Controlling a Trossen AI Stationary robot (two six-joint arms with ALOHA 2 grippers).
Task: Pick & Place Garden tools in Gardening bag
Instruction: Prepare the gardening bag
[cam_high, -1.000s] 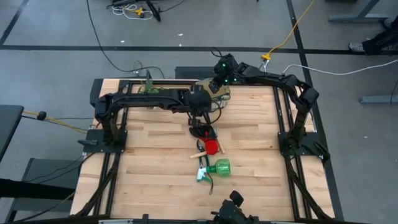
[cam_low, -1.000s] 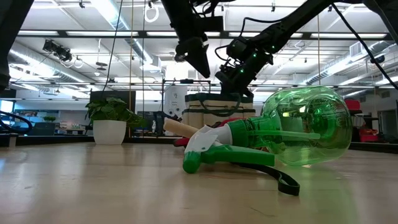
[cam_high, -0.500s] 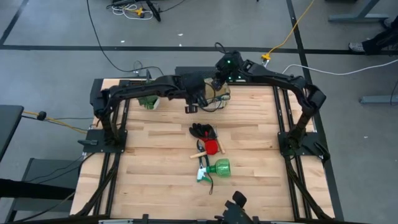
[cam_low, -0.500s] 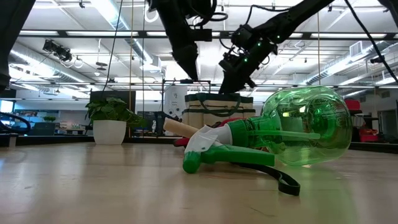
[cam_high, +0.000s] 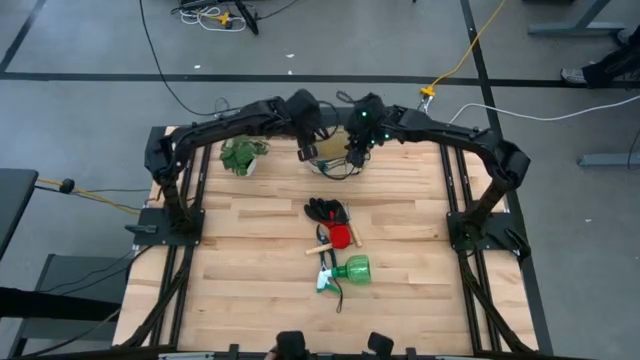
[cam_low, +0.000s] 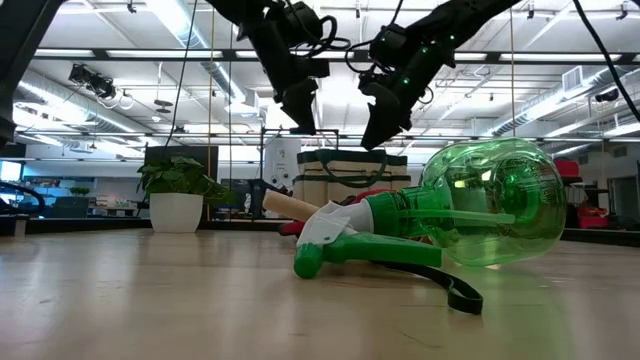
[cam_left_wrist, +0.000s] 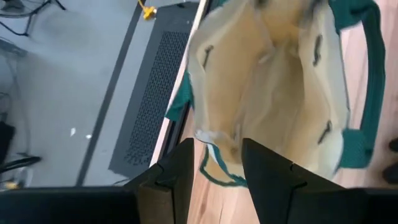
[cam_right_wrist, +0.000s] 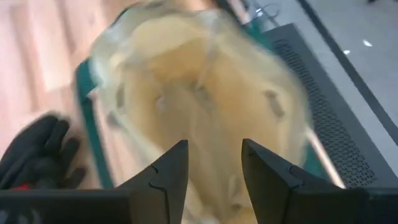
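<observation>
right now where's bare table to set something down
Free: the wood left of the gloves, below the potted plant; also right of the spray bottle. Crowded: the centre line of tools, and the back edge around the bag, where both grippers hover.

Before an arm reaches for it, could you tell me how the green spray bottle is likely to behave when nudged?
The green spray bottle lies on its side on the table, so its round body may roll. It looks clear and possibly empty, so probably light. Its trigger might stop a full roll.
</observation>
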